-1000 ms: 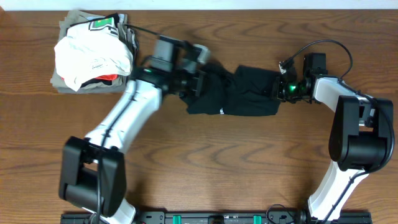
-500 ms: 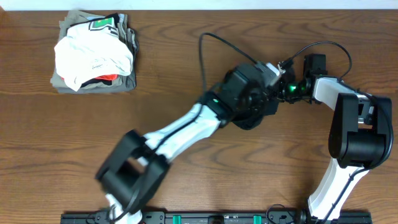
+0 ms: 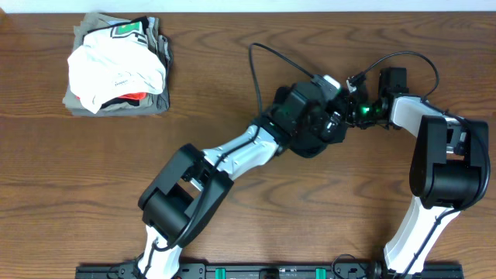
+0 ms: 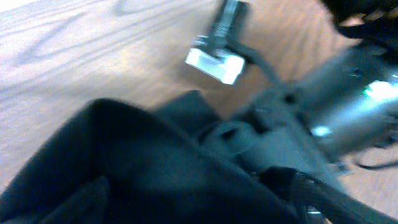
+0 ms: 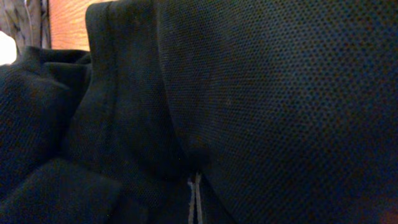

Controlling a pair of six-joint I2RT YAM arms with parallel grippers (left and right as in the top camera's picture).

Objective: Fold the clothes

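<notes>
Jaws hidden behind the black garment (image 5: 261,93), bunched and creased.

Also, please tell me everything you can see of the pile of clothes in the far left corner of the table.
The pile of clothes lies at the table's far left corner; only the table touches it. On top sits a crumpled white garment with a green-and-white patch at its far edge. A red-orange piece shows under its near edge. Beneath are flatter grey-olive garments, stacked roughly square, folded edges showing at the right. All looks like soft cloth.
</notes>
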